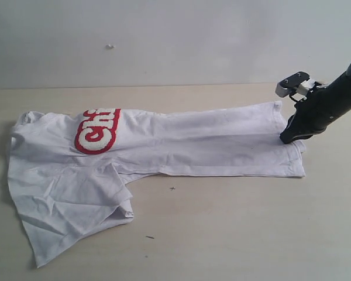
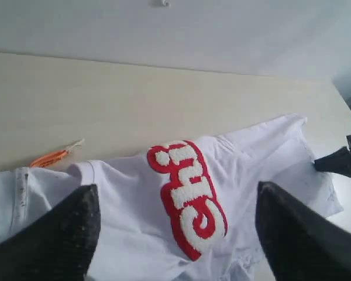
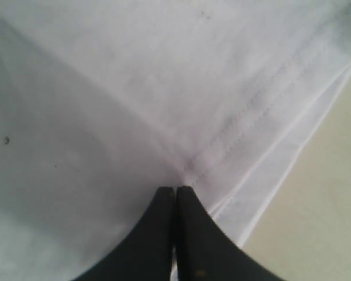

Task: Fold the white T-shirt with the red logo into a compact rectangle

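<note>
Left wrist view alone shows orange tag (image 2: 54,157) beside T-shirt (image 2: 128,202).

Likely robot lab test station: bare pale wood-grain desk (image 1: 234,234), plain white wall (image 1: 164,35), black robot arm (image 1: 330,102).

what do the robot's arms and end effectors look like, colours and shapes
The right arm is matte black, with a small silver-grey box mounted near its wrist. The right end effector has two slim black fingers tapering to narrow tips. The left end effector shows two broad black wedge-shaped fingers.
</note>
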